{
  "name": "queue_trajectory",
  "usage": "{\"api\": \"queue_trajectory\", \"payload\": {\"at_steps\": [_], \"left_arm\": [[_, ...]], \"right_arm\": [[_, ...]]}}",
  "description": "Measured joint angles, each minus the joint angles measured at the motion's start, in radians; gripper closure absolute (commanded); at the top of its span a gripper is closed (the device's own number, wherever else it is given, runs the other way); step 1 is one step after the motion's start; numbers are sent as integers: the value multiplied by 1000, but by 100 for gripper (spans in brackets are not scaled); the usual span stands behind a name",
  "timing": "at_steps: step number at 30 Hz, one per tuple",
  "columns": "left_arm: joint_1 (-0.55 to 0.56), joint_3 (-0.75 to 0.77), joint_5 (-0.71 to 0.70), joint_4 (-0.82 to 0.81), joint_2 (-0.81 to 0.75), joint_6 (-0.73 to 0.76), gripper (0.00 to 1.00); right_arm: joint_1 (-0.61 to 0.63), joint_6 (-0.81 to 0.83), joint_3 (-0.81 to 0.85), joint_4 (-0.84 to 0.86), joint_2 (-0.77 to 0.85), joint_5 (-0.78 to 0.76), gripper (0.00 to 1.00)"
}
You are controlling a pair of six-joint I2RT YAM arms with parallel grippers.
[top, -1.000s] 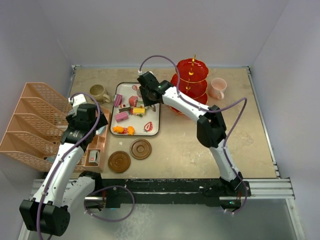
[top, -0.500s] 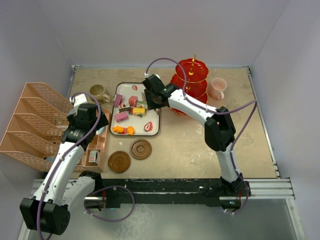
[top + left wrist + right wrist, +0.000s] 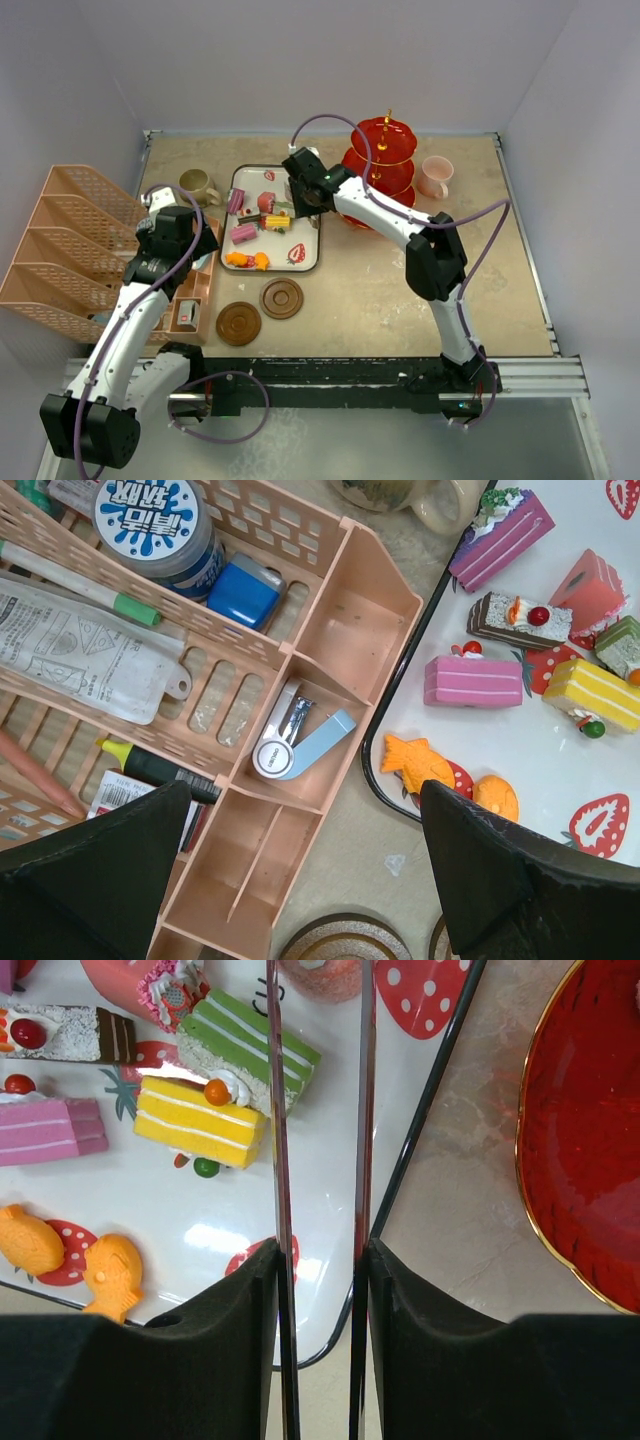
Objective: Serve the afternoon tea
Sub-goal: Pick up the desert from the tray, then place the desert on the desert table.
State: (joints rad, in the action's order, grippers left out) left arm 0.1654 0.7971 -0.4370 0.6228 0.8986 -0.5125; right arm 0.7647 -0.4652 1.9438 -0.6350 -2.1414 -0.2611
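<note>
Several toy sweets point(image 3: 262, 220) lie on the white strawberry tray point(image 3: 305, 262). My right gripper point(image 3: 303, 192) hangs over the tray's right side, shut on the long metal tweezers point(image 3: 278, 1160). The tweezer arms stand apart, with a pink round sweet between them. Under them lie a green cake point(image 3: 250, 1050) and a yellow cake point(image 3: 200, 1120). The red three-tier stand point(image 3: 383, 165) is just right of the tray, its bottom plate point(image 3: 590, 1160) empty. The pink mug point(image 3: 435, 176) is at the far right, the olive mug point(image 3: 196, 185) left of the tray. Two coasters point(image 3: 281, 298) point(image 3: 239, 323) lie in front. My left gripper point(image 3: 305, 800) is open and empty.
A peach desk organiser point(image 3: 300, 660) holding a stapler, pens and a jar sits under my left gripper, against the tray's left edge. A large peach file rack point(image 3: 60, 250) fills the left side. Orange fish sweets point(image 3: 415, 765) lie at the tray's near corner.
My right gripper has shifted a little to the right over the tray with the tweezers. The left arm has not moved.
</note>
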Motion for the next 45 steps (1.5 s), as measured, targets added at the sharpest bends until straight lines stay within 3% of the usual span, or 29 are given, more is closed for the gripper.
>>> {"api": "queue_trajectory", "payload": {"at_steps": [11,23,29,36,45], "left_arm": [[0,0,15,-1,3,1,6],[0,0,18,-3,11,8,6],[1,0,18,-3,11,7,6],[1,0,18,-3,11,7,6],[7,0,18,-3,11,7,6]], "right_arm": [[0,-46,-82,25,109,-11,64],[0,-142,-417,125,441,0,64],[0,-188,-621,122,610,19,64],[-8,-227,-742,95,725,15,64],[-132,-230,-830,94,834,35,64]]}}
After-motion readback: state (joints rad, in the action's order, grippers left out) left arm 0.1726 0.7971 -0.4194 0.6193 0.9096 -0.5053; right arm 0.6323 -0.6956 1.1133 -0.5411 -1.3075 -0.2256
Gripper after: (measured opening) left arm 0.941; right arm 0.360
